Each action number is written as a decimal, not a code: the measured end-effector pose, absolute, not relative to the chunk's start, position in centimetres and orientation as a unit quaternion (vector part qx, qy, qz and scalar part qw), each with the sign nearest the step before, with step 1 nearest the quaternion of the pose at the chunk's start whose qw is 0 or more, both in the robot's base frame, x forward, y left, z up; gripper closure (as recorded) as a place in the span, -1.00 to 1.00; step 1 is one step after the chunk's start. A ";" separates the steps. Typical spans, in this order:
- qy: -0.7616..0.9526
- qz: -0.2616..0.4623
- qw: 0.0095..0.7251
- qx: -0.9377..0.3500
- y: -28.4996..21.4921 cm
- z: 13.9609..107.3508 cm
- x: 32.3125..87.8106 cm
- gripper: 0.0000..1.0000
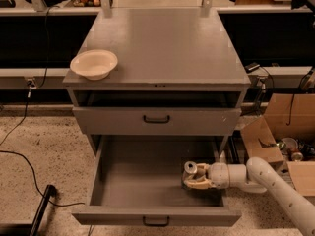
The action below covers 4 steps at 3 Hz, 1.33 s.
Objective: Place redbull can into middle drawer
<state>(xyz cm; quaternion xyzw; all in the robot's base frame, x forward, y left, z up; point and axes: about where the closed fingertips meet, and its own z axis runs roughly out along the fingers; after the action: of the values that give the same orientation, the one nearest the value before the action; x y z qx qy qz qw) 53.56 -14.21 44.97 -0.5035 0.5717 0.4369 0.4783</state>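
Observation:
The redbull can (190, 169) is a slim silvery can with a shiny round end, inside the right part of the open middle drawer (138, 181). My gripper (194, 179) reaches in from the right on a white arm and its fingers are opening around the can, low over the drawer floor. The drawer is pulled out wide, with its small black handle (156, 221) at the front. The shut grey drawer front (156, 120) sits above it.
A cream bowl (94, 64) stands on the cabinet top (162, 43) at the left front corner. Cardboard boxes (280, 127) and clutter lie on the floor at the right. A black cable and a black bar (39, 210) lie on the floor at the left.

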 end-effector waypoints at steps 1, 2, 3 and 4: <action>0.571 0.438 0.478 -0.504 -14.0 44.9 53.6 0.15; 0.570 0.440 0.477 -0.504 -13.7 44.9 53.6 -0.31; 0.569 0.442 0.477 -0.504 -13.5 44.9 53.5 -0.77; 0.567 0.443 0.476 -0.505 -13.2 44.8 53.5 -1.00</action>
<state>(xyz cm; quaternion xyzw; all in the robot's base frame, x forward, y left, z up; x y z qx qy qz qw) 53.53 -13.24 44.84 -0.5048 0.5675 0.4434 0.4760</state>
